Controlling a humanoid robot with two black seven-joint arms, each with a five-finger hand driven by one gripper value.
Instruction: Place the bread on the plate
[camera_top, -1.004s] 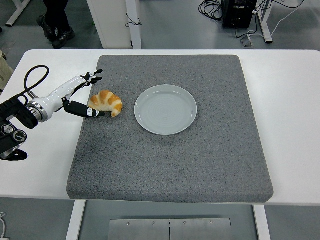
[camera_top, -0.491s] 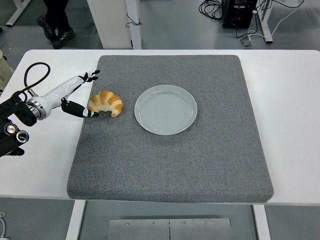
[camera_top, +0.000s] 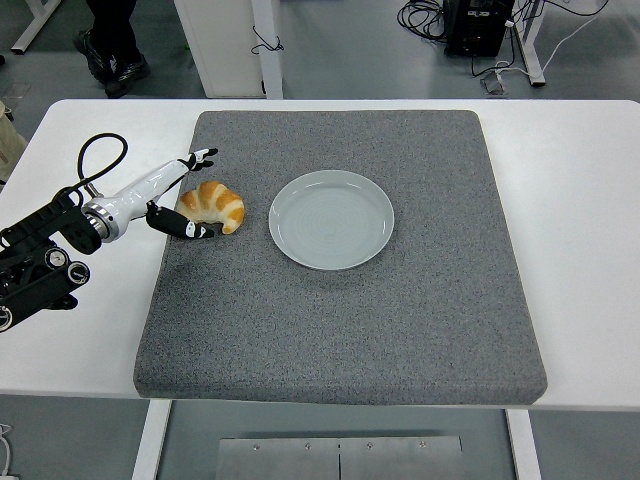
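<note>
One croissant (camera_top: 213, 205), golden brown, curved, lies on the grey mat (camera_top: 340, 320) near its left edge, just left of the plate (camera_top: 331, 219) and apart from it. The plate is pale grey-green, round, bare, and sits on the mat a little left of centre. The mat covers most of the white tabletop (camera_top: 580, 200). The left hand (camera_top: 183, 196), white-backed with black fingers, comes in from the left edge at the croissant's left side; its fingers are spread, the upper ones (camera_top: 203, 155) reaching above and behind the croissant, the thumb (camera_top: 190, 229) lying low along its near side. Whether the thumb tip touches the pastry is hard to make out, and the palm side is turned away from the camera, so contact there cannot be judged; the hand reads as open around the croissant rather than clamped on it. The black forearm (camera_top: 40, 262) with its cable loop (camera_top: 95, 160) is cut off by the left edge. At the top, a person's dark shoes (camera_top: 110, 62) and trouser legs show on the floor, the rest cropped off.
</note>
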